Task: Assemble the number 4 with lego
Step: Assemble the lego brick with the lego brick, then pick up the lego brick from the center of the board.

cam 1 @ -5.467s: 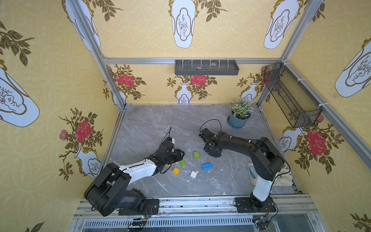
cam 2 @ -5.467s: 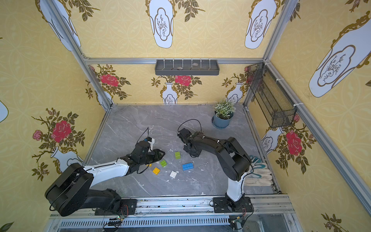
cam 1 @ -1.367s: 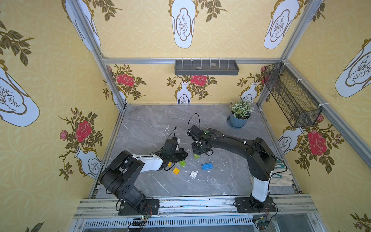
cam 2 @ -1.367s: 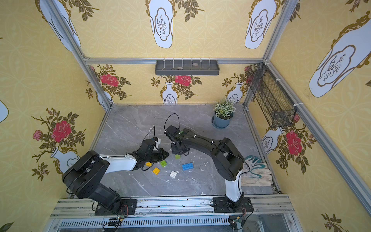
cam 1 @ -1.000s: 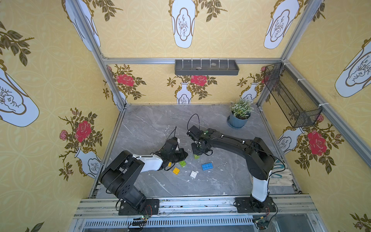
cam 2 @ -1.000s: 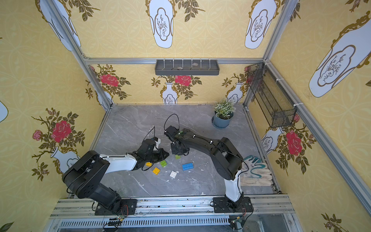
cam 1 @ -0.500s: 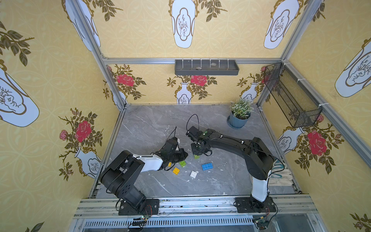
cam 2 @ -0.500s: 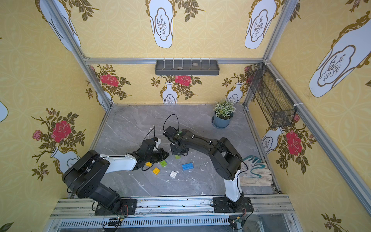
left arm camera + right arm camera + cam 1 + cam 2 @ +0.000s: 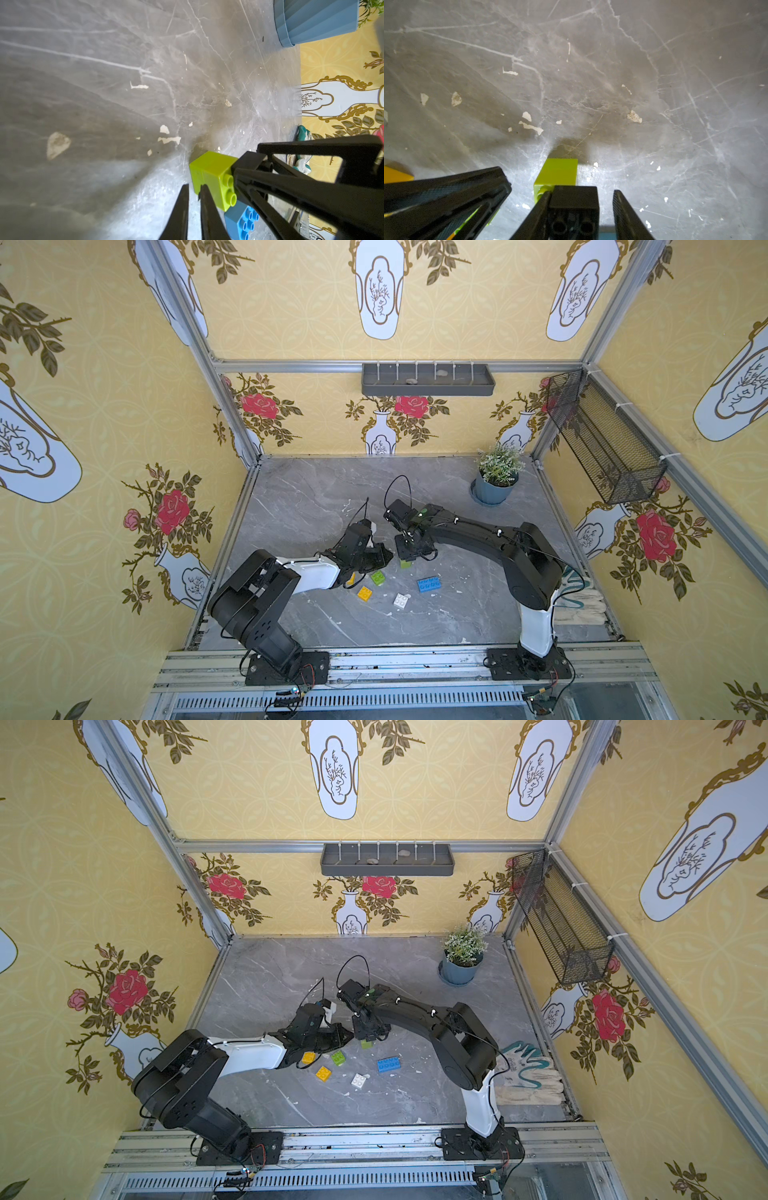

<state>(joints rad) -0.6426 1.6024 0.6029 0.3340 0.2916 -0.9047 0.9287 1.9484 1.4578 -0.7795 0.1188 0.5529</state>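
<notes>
Straddling a black brick (image 9: 574,199) over the green brick (image 9: 556,172), the right gripper (image 9: 581,192) stands apart; the left gripper (image 9: 194,186), at its 9 o'clock, is pressed together, empty.

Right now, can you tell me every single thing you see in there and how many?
blue brick: one, blue, on the table.
lime bricks: two, lime green, one loose, another at the right gripper.
yellow bricks: two, yellow, one loose, another beside the left gripper.
white brick: one, white, nearest the front.
black brick: one, black, between the right gripper's fingers.
table: one, grey marble, underneath.
potted plant: one, blue pot, back right corner.
gloves: one pair, white and teal, right edge.
wall tray: one, grey, back wall.
mesh basket: one, black, right wall.
left gripper: one, black, shut, by the bricks.
right gripper: one, black, open, around the black brick.
</notes>
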